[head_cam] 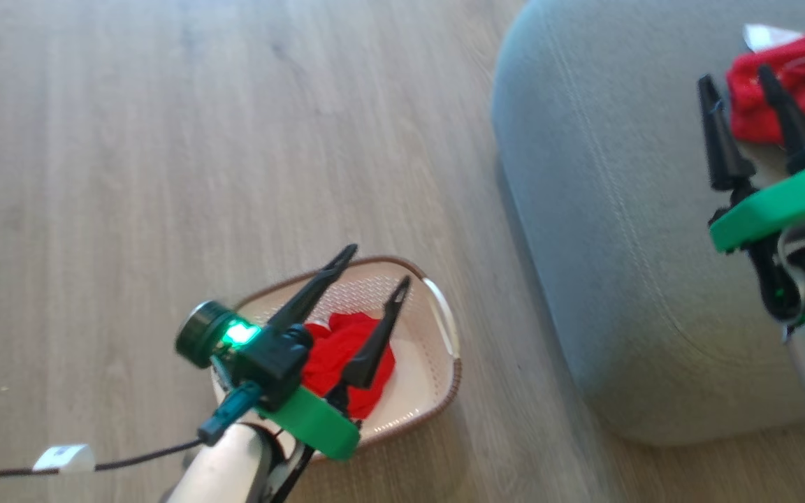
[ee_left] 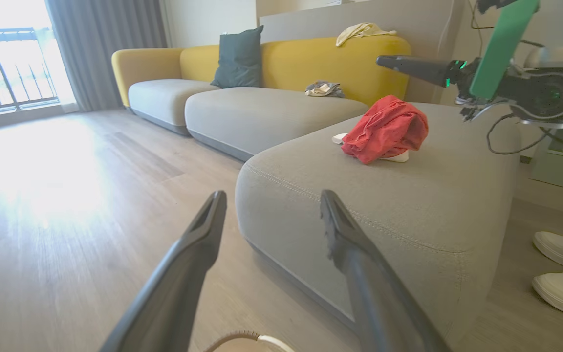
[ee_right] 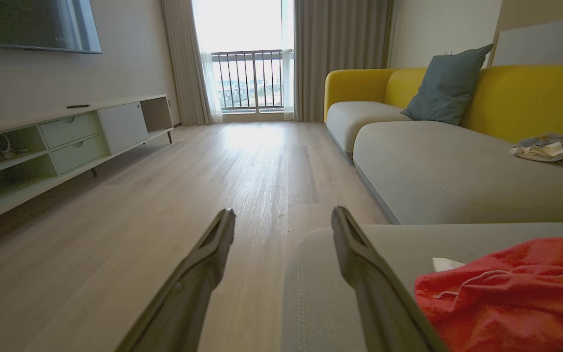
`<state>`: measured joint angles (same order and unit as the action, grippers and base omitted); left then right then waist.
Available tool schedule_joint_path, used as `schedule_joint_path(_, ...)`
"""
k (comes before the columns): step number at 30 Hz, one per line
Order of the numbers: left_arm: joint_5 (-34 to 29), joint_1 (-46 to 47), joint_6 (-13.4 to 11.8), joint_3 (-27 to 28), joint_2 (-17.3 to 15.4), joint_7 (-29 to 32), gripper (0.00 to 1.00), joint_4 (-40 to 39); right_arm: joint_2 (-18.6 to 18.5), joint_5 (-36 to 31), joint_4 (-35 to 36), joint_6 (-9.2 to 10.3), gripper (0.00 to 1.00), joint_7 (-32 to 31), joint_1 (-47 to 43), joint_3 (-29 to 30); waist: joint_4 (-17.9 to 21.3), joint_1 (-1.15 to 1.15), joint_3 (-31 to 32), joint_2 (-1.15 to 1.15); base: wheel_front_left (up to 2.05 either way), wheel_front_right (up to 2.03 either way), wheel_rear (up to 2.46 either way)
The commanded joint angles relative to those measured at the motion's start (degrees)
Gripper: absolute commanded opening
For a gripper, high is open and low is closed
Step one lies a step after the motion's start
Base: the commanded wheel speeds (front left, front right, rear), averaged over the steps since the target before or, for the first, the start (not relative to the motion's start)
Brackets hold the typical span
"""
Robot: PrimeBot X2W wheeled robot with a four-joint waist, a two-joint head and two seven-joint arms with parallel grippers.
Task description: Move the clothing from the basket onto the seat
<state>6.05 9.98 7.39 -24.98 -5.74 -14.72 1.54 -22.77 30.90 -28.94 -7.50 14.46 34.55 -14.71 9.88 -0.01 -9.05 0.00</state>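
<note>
— So, how wide are the left fingers [head_cam: 315,290]?

— Spread as far as they go, with nothing between them. They hang over the basket [head_cam: 423,370], which stands on the wood floor [head_cam: 130,175] just beside the seat [head_cam: 619,244].

— And the clothing?

— One red garment [head_cam: 332,349] lies bunched inside the basket, below those fingers and apart from them. A second garment [ee_left: 386,128], red with a bit of white under it, sits crumpled on top of the seat.

— What about the right fingers [head_cam: 720,140]?

— Wide apart too, and empty. They are above the seat, just beside the second garment. In the head view one finger crosses the red cloth, so contact is hard to rule out. The left wrist view suggests they are clear of it.
</note>
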Motion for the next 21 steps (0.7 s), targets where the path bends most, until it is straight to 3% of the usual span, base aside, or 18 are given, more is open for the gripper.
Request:
schedule_joint_path(1, -0.39, 0.24, -0.42, 3.66, 0.77, -0.28, 1.00, -1.42, -1.36, 1.13, 4.93, 0.01, 1.00, 0.53, -1.11, -1.05, -2.58, 0.01, 2.35, 0.00, 0.00, 0.00, 0.00)
schedule_joint_path(6, -0.45, -1.07, -1.61, 7.82, 1.88, -0.28, 1.00, -0.96, -1.15, 1.50, 11.77, 0.01, 1.00, 0.53, -6.59, -1.07, -5.01, 0.01, 3.81, 0.00, 0.00, 0.00, 0.00)
schedule_joint_path(14, 0.14, -2.87, -5.59, 14.36, 2.81, -0.28, 1.00, -0.11, 5.50, -2.76, 21.13, 0.01, 1.00, 0.53, -18.06, 4.13, -10.43, 0.01, 6.20, 0.00, 0.00, 0.00, 0.00)
schedule_joint_path(21, 2.73, -4.69, -10.45, 16.95, 2.85, -0.28, 1.00, 0.36, 11.62, -5.23, 22.99, 0.01, 1.00, 0.53, -26.67, 8.05, -12.68, 0.01, 7.94, 0.00, 0.00, 0.00, 0.00)
